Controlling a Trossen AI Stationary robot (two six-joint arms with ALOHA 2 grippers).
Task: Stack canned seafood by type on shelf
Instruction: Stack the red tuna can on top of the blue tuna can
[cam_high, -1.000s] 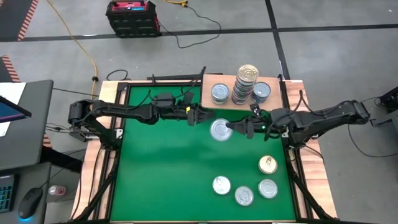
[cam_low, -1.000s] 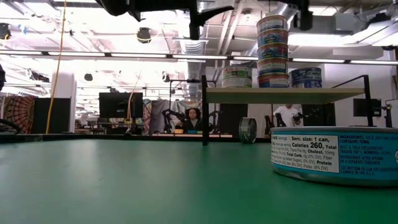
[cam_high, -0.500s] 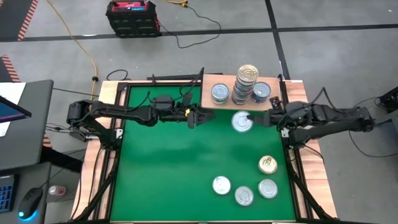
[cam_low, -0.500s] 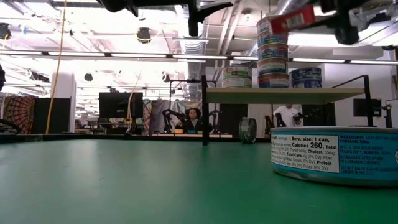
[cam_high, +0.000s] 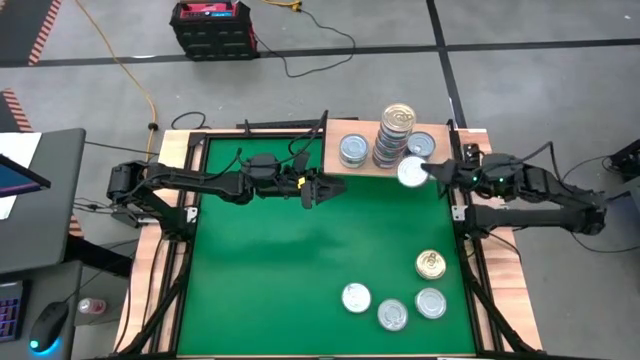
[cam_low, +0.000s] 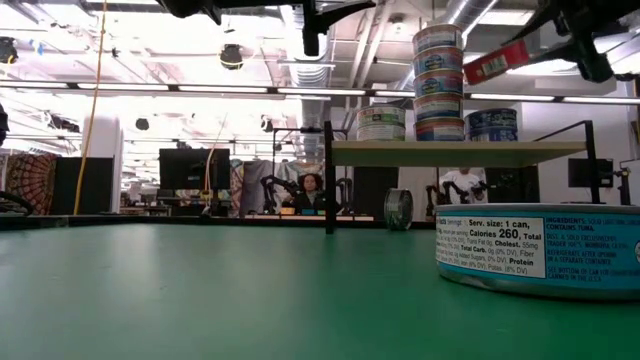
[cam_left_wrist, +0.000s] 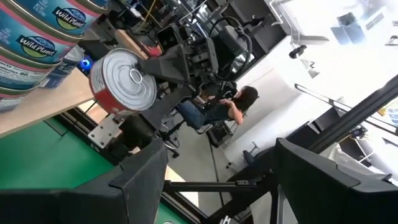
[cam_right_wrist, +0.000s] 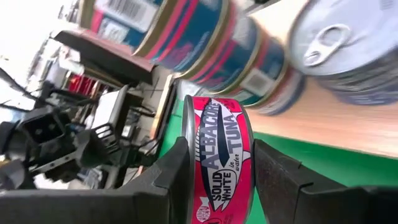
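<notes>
My right gripper (cam_high: 425, 172) is shut on a red tuna can (cam_high: 411, 172) with a silver lid, held in the air just in front of the shelf's (cam_high: 340, 132) right half. The can also shows in the low view (cam_low: 498, 62), tilted, beside a tall stack of cans (cam_low: 438, 80). On the shelf, one flat can (cam_high: 353, 150) rests left of the stack (cam_high: 396, 135) and another (cam_high: 424, 143) right of it. My left gripper (cam_high: 328, 188) hangs open above the mat, left of the shelf, with nothing between its fingers (cam_left_wrist: 143, 180). My right gripper pinches the can across its thickness near the rim (cam_right_wrist: 217, 186), one finger (cam_right_wrist: 168, 180) on the lid side and the other on the bottom side. The fingers come about level from the table's right. The can is lifted clear and tilted, its lid (cam_left_wrist: 124, 81) facing up and left.
Several loose cans lie on the green mat near the front right: a gold-lidded one (cam_high: 431, 264) and three silver ones (cam_high: 356, 297) (cam_high: 392, 315) (cam_high: 431, 302). One of them fills the low view's right foreground (cam_low: 540, 250). A wooden border (cam_high: 178, 150) frames the mat.
My right gripper has carried the red can from over the mat's middle toward the table's right and far edge, up to the shelf's front, and has turned, so the can now sits tilted. The left arm has kept still.
</notes>
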